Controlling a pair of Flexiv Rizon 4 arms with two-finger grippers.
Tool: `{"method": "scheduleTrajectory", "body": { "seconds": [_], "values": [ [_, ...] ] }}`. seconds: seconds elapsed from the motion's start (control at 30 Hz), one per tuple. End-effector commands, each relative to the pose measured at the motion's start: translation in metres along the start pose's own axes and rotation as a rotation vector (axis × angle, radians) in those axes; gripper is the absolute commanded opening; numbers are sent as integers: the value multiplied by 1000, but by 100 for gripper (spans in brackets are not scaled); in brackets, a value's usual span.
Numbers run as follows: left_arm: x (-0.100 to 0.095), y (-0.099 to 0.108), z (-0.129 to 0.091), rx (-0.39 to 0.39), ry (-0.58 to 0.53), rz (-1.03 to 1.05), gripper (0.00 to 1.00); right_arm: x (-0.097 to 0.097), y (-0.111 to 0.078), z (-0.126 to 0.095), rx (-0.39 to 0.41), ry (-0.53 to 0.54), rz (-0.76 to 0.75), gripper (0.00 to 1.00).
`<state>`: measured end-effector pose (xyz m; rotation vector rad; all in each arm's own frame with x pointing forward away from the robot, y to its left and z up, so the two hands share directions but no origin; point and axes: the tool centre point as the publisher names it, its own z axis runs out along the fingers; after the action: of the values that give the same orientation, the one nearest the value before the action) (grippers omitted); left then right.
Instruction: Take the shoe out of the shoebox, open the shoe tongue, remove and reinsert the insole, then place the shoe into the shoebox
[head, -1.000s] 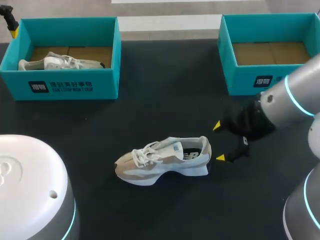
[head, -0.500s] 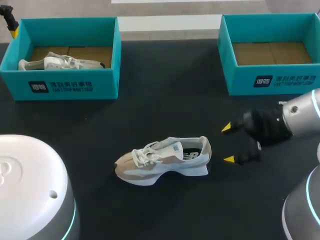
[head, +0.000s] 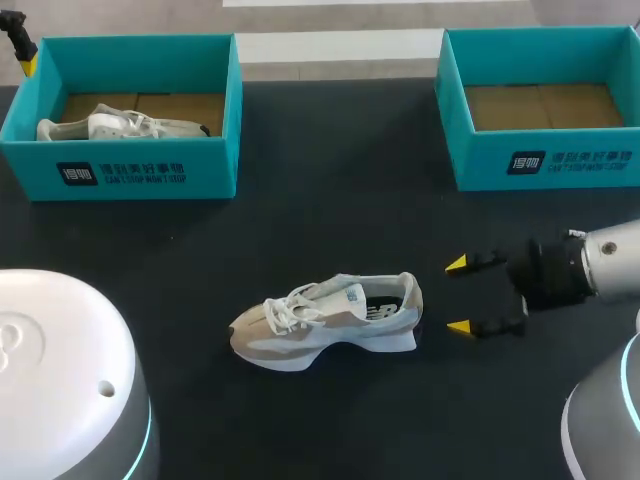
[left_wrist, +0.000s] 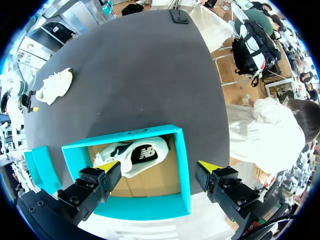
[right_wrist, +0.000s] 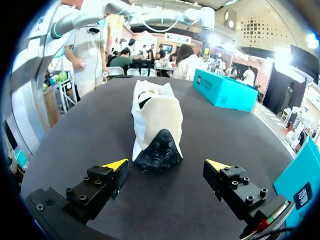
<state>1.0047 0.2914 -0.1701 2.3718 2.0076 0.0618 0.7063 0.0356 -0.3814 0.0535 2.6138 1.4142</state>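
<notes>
Dark table (head: 330, 170): shoe (head: 328, 322) is lying mid-table, out of the empty far-right shoebox (head: 480, 160); my right gripper (head: 458, 296) is hovering just right of the heel, fingers apart, left gripper (left_wrist: 158, 166) likewise apart; tongue (head: 335, 290), insole (head: 380, 303) and reboxing seemingly remaining

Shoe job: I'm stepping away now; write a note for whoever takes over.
Right gripper: open, just behind the heel of the shoe, not touching it.
Left gripper: open, above the left shoebox, which holds a second shoe.
Shoe: upright on the table; right shoebox empty.
Done: shoe out of its box.
Left: whether tongue and insole are done cannot be told; shoe not yet back in a box.
</notes>
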Motion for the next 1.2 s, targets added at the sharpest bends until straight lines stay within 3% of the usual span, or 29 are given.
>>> {"method": "scheduleTrajectory", "body": {
  "seconds": [0.03, 0.6, 0.87, 1.2],
  "values": [
    [0, 0, 0, -1, 2, 1, 100, 0, -1, 2, -6, -3, 0, 100],
    [0, 0, 0, -1, 2, 1, 100, 0, -1, 2, -6, -3, 0, 100],
    [0, 0, 0, -1, 2, 1, 100, 0, -3, 21, 31, -35, 51, 100],
    [0, 0, 0, -1, 2, 1, 100, 0, 6, 40, 12, -37, 62, 100]
  ]
}}
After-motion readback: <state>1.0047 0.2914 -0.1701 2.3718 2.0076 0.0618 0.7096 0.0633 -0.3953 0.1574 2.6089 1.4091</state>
